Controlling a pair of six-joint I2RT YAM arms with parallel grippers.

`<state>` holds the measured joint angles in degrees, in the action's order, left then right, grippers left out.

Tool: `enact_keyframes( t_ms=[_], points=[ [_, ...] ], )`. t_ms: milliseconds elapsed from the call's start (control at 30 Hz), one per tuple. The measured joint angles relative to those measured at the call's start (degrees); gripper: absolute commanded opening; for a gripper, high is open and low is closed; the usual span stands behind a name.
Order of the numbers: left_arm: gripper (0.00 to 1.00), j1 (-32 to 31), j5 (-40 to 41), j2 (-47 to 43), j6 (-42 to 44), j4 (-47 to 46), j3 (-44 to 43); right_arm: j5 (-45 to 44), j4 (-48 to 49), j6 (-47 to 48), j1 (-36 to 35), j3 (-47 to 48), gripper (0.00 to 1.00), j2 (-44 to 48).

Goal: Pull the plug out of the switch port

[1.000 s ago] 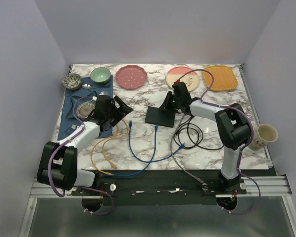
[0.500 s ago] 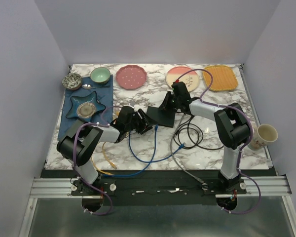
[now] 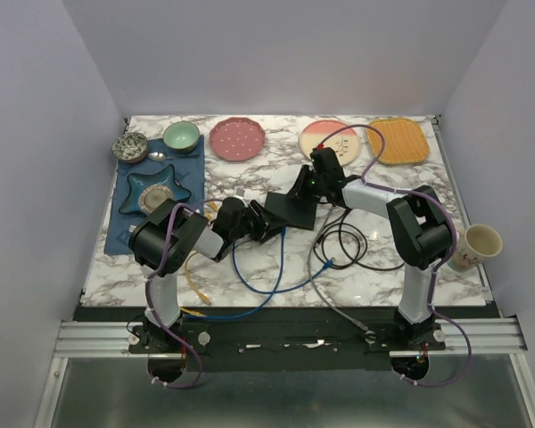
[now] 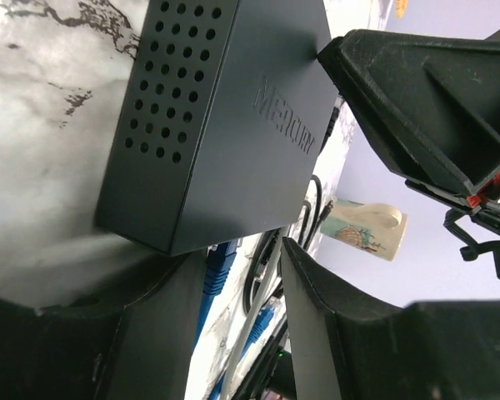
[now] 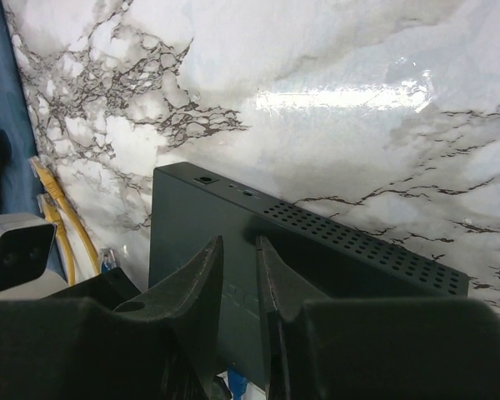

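Observation:
The switch (image 3: 290, 209) is a flat black box in the middle of the table, and a blue cable (image 3: 250, 267) runs into its front edge. In the left wrist view the switch (image 4: 233, 108) fills the upper part of the frame. The blue plug (image 4: 219, 271) sits just below its corner, between the fingers of my left gripper (image 4: 243, 250). The jaws are part-way closed, and a gap still shows on the plug's right side. My left gripper (image 3: 266, 221) lies low at the switch's front-left corner. My right gripper (image 5: 238, 242) rests its tips on the switch (image 5: 183, 225), narrowly open and holding nothing.
A black cable coil (image 3: 343, 245), a grey cable (image 3: 339, 308) and a yellow cable (image 3: 192, 276) lie in front of the switch. A blue mat (image 3: 125, 223) with bowls is at the left. Plates line the back edge, and a cup (image 3: 477, 245) stands at the right edge.
My left arm has swung right from the blue mat to the switch's front-left corner, and its jaws have narrowed around the blue plug. The right arm has not moved.

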<state>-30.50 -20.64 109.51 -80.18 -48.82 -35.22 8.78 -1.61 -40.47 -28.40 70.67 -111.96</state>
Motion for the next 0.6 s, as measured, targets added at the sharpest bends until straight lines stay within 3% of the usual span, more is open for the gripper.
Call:
enact_keyframes(
  t_ms=[267,600],
  points=[
    [0.4,0.1,0.0,2.4,-2.2,-3.4,0.0,0.4,0.2,0.0,0.0,0.0,0.3,-0.1],
    [0.37,0.1,0.0,0.7,1.0,2.3,-1.3,0.6,0.2,0.0,0.0,0.0,0.3,-0.2]
  ],
)
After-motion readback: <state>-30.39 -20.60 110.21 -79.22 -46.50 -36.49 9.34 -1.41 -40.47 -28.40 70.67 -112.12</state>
